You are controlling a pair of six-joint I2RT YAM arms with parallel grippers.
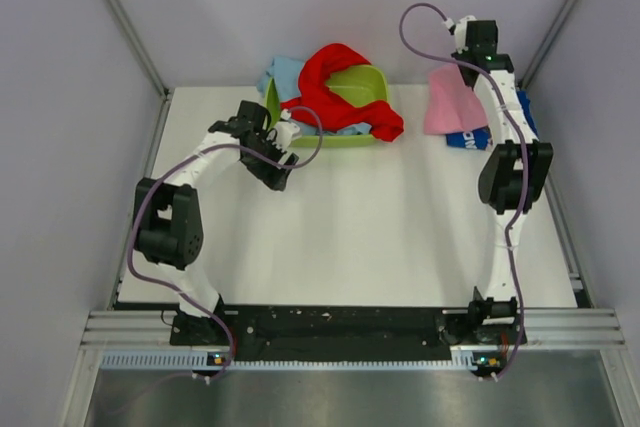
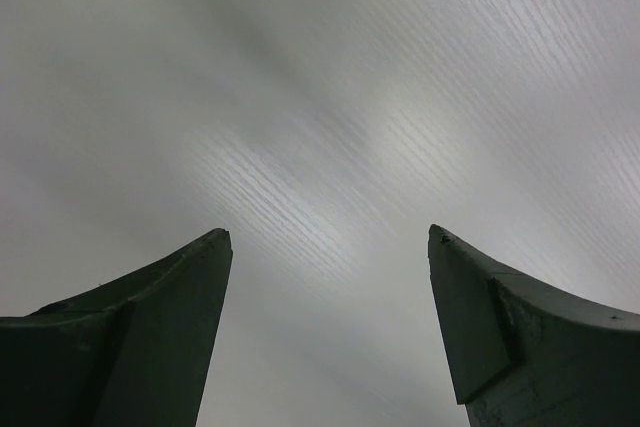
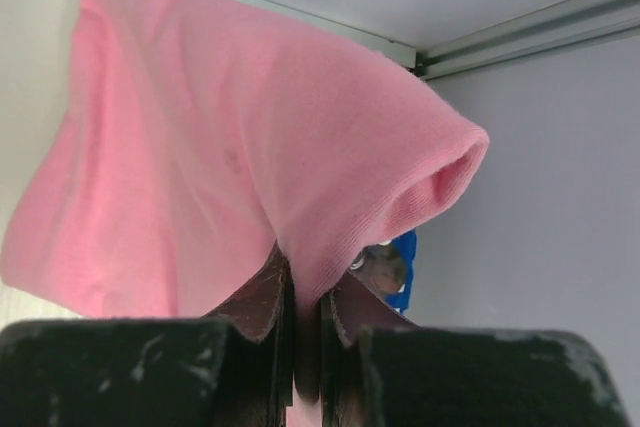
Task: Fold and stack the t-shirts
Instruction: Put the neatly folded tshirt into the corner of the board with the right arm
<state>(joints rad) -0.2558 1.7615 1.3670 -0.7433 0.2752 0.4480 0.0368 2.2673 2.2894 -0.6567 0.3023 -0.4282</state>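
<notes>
While the right gripper point(image 3: 308, 282) is clamped on a bunched fold of the pink t-shirt point(image 1: 452, 107), that shirt hangs at the far right of the table point(image 1: 380, 227), over the navy t-shirt point(image 1: 470, 140).

Long axis: roughly vertical from the pinch, lower edge toward the near side. An open tube (sleeve or neck, cannot tell) points right in the wrist view.

Left gripper point(image 2: 330, 237): spread wide, holding nothing.

Red t-shirt point(image 1: 330, 72) is draped over the green tub point(image 1: 345, 139); the light blue t-shirt point(image 1: 283, 75) is bunched at its far left.

Judgement: early. 0 of 4 visibly stacked, and 2 unfolded at the tub.
</notes>
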